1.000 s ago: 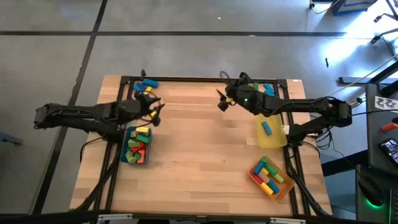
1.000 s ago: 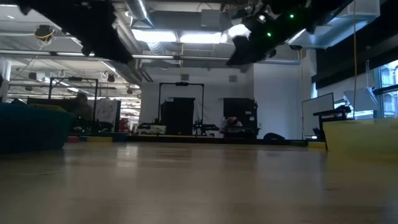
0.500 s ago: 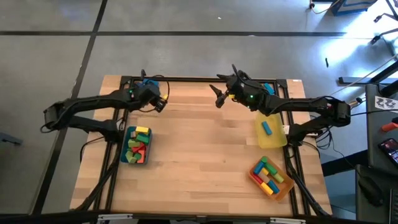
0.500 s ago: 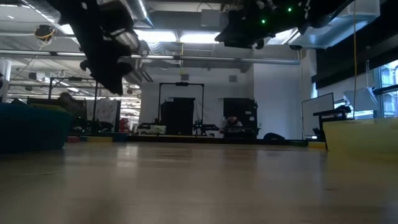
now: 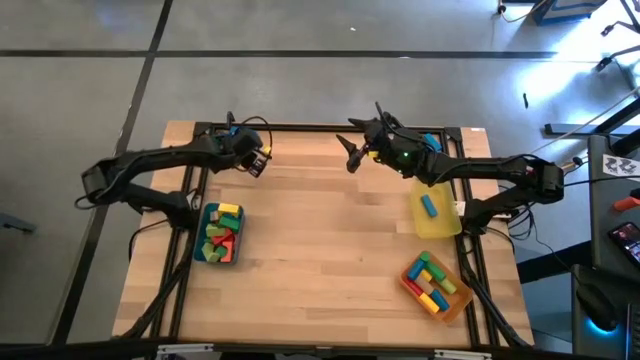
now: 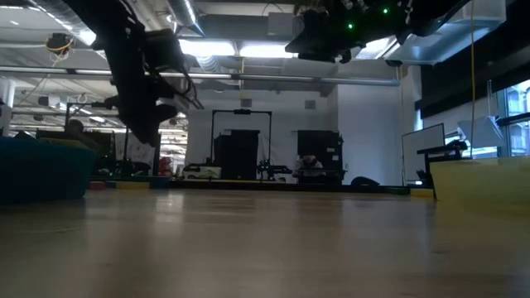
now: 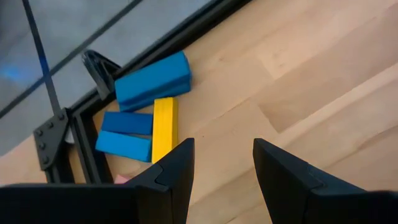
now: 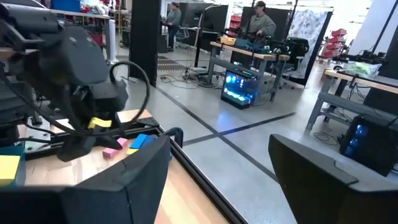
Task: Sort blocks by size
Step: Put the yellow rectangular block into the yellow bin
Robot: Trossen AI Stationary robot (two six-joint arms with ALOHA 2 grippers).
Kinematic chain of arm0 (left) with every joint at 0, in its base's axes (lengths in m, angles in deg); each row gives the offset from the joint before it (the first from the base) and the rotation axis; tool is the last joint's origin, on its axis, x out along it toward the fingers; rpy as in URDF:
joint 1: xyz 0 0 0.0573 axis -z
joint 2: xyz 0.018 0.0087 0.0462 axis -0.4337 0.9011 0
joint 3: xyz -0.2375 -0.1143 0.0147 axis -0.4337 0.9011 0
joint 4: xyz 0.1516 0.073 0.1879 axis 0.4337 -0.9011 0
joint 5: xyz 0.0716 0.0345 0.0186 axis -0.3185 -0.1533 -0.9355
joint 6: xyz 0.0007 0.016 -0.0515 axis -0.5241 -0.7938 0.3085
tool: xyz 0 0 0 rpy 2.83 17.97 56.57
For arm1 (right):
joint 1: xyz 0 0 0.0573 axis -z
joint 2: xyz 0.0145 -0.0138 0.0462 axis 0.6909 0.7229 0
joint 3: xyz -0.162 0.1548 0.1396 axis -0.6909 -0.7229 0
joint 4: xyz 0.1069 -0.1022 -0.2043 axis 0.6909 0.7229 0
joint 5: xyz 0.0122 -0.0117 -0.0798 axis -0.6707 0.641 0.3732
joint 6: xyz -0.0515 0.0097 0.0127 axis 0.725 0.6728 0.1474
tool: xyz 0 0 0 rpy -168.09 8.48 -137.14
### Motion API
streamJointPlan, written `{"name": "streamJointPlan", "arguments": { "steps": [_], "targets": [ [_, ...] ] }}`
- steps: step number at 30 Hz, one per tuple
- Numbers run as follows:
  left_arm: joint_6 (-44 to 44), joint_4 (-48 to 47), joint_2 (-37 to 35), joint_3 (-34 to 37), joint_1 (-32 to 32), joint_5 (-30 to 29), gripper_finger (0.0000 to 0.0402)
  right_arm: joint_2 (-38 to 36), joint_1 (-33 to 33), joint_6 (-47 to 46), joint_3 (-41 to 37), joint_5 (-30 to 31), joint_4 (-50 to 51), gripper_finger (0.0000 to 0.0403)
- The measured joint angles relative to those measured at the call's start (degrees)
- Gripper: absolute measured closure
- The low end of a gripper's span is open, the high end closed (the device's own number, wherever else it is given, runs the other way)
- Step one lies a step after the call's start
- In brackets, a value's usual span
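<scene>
Loose blocks lie at the table's far left corner: a large blue block [image 7: 152,81], a yellow bar [image 7: 163,127], two smaller blue blocks [image 7: 124,134] and a pink one [image 8: 112,152]. My left gripper [image 5: 256,163] hangs open well above the table beside them, slanting down, its fingers [image 7: 177,171] with nothing between them. My right gripper [image 5: 351,157] is open and held high over the table's far middle, pointing level toward the left arm [image 8: 81,93]. More blue blocks [image 5: 431,143] lie at the far right.
A teal tray [image 5: 205,250] with mixed blocks stands at the left. A yellow tray [image 5: 440,228] holding one blue block [image 5: 428,205] and an orange tray [image 5: 462,300] with several blocks stand at the right. The black frame rail [image 7: 93,68] runs along the far edge. People sit at desks in the room behind.
My left gripper has swung from above the teal tray toward the table's far edge, has sunk and tipped downward, and now hangs beside the blocks at the far left corner. My right gripper has tipped upward to level, staying nearly in place. No block has moved.
</scene>
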Motion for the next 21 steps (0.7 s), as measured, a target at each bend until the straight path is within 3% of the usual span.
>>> {"name": "streamJointPlan", "arguments": {
  "steps": [9, 15, 21],
  "targets": [
    [-7.6, 5.2, 3.9, 0.0, -6.5, 10.6, 0.0231, 0.0, 0.0, 0.7, 0.0, 0.1, 0.1, 0.0127],
    [-7.6, 5.4, 5.3, 0.0, -11.6, 11.1, 0.0180, 0.0, 0.0, 5.8, 0.0, 3.1, -0.3, 0.0127],
    [-7.8, 7.0, 9.2, 0.0, -15.0, 10.3, 0.0174, 0.0, 0.0, 11.4, 0.0, 3.6, -1.5, 0.0127]
  ]
}}
